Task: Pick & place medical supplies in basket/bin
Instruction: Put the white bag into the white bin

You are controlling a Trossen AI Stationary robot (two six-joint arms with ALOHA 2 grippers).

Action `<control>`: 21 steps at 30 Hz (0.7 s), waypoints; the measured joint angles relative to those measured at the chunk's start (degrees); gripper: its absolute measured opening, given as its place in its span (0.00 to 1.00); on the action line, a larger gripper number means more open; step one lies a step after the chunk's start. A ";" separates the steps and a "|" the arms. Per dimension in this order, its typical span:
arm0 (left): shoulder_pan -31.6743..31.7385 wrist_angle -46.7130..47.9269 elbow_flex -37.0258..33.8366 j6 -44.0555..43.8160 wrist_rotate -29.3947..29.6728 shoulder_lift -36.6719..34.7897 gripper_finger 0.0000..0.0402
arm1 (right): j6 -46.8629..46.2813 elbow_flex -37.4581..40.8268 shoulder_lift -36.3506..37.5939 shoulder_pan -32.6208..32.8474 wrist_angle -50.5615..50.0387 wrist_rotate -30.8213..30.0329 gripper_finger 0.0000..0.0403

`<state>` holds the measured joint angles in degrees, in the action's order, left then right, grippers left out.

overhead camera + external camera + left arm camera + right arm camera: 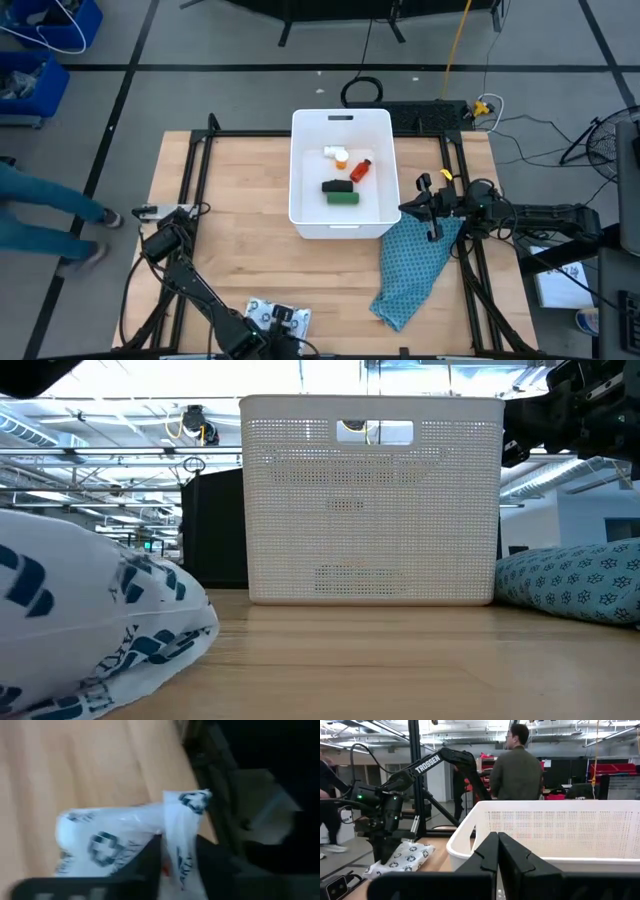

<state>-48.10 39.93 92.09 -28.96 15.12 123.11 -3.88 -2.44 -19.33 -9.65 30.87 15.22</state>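
Observation:
The white bin (340, 225) stands mid-table. On its floor lie a red bottle (360, 170), a black block (338, 186), a green block (343, 198) and an orange vial with a small white piece (338, 153). The pale packet printed with dark rings (280, 318) sits by the near edge, large in the low view (90, 630). My left gripper (179, 865) is closing on it. My right gripper (420, 207) hovers shut beside the bin's right wall, over the teal cloth (412, 270); its fingers (497, 855) hold nothing. My left gripper has a raised fold at the packet's edge (181, 827) between its two fingers (150, 862). It comes slanting down from the table's left. The packet's main body (105, 840) bulges beyond the fingers over the wood; whether it is lifted, I cannot tell.
The teal patterned cloth (570, 585) lies right of the bin, reaching toward the near edge. A black frame rail (190, 180) borders the table. A person walks past the table's left side (40, 215); another stands in the room behind (517, 765). Bare wood spreads left of the bin.

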 joint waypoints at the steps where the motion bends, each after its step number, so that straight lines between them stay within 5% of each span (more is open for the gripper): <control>1: 0.20 -0.13 0.02 -0.02 -1.15 0.04 0.19 | 0.00 0.03 0.00 0.00 0.03 0.00 0.00; 4: 0.48 -0.61 0.00 1.36 -3.55 0.04 0.04 | 0.00 0.04 0.00 0.01 0.09 -0.02 0.00; 11: 0.25 3.27 -0.47 4.48 -2.99 -2.86 0.01 | -0.83 0.04 0.02 0.01 0.13 -0.04 0.00; 21: -1.35 9.90 -0.48 7.59 12.06 -16.80 0.01 | -0.50 0.04 0.04 0.01 0.03 -0.02 0.00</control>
<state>-49.45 49.84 91.61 -21.37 27.18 106.31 -4.38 -2.39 -19.29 -9.64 30.90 15.20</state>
